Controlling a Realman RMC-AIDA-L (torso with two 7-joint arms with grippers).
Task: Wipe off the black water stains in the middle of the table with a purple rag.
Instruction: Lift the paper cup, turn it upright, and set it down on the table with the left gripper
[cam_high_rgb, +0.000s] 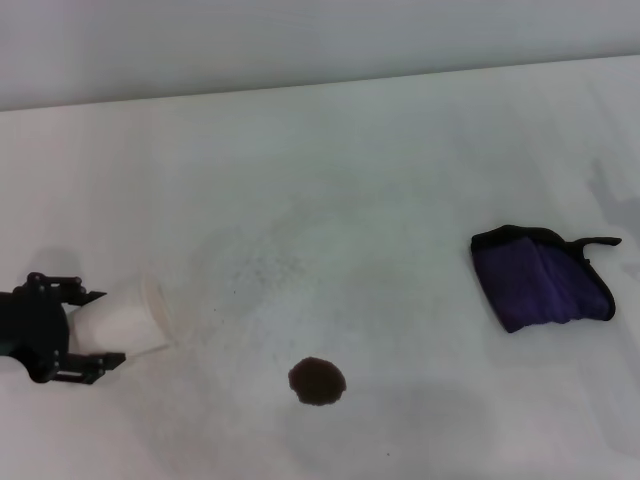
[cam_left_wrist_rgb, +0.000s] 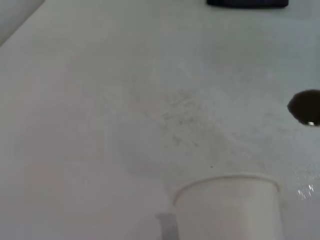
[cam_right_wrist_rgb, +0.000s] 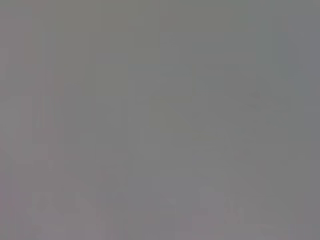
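A white paper cup (cam_high_rgb: 125, 318) lies on its side (mouth facing right).

On the bench (cam_high_rgb: 330, 170) a paper cup (cam_high_rgb: 128, 316) lies on its side at the far left, its base between the fingers of the left gripper (cam_high_rgb: 98, 327), its mouth facing right. The stain (cam_high_rgb: 317, 381) sits near the middle, close to the front edge, to the right of the cup and well apart from it. The rag (cam_high_rgb: 540, 279) lies at the far right, farther back than the stain.
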